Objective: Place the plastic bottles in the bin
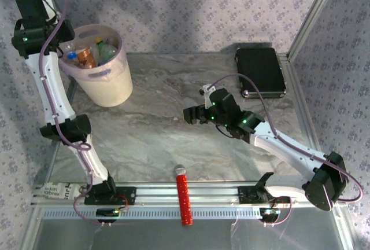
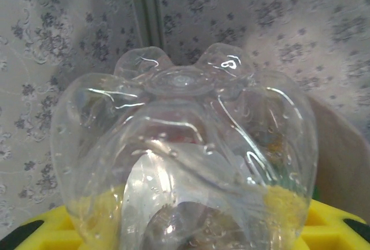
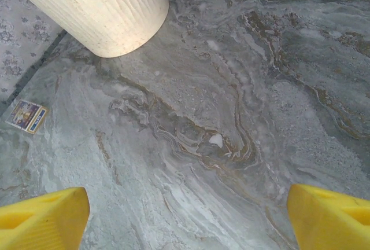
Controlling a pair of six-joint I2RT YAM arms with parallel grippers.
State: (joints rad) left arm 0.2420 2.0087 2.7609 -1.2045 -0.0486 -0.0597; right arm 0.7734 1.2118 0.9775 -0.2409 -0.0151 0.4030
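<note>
Closest to my left wrist camera is a clear, empty plastic bottle with a petal-shaped base (image 2: 185,163), its base turned toward the lens. The left gripper (image 2: 196,235) has its yellow fingers (image 2: 329,227) pressed on the bottle's body from both sides, so I judge that it pinches the bottle and carries it. From above, this arm stands at the left rim of the large round pale pink-and-cream plastic bin (image 1: 110,85), at the far left of the grey marble table (image 1: 167,140). Inside the bin lie other bottles, among them a brownish-orange one (image 1: 87,57) and a green one (image 1: 104,47).

The step in hand, as I read it, is the drop. To do it well I would first bring the bottle fully over the mouth of the bin, inside the rim and not above its edge. Then I would lower it a little and spread the fingers wide in one move. The bottle is light and smooth, and the heap under it is already high, so from a high release it may bounce out. I would also avoid pushing the rim, because the bin may slide or tip.

The right gripper (image 3: 185,209) hangs above the bare table with its yellow fingers spread wide and nothing between them – it should wait well apart from the bin. The red ribbed cylinder with a grey tip (image 1: 184,195) near the arm bases is not a bottle, so I leave it
</note>
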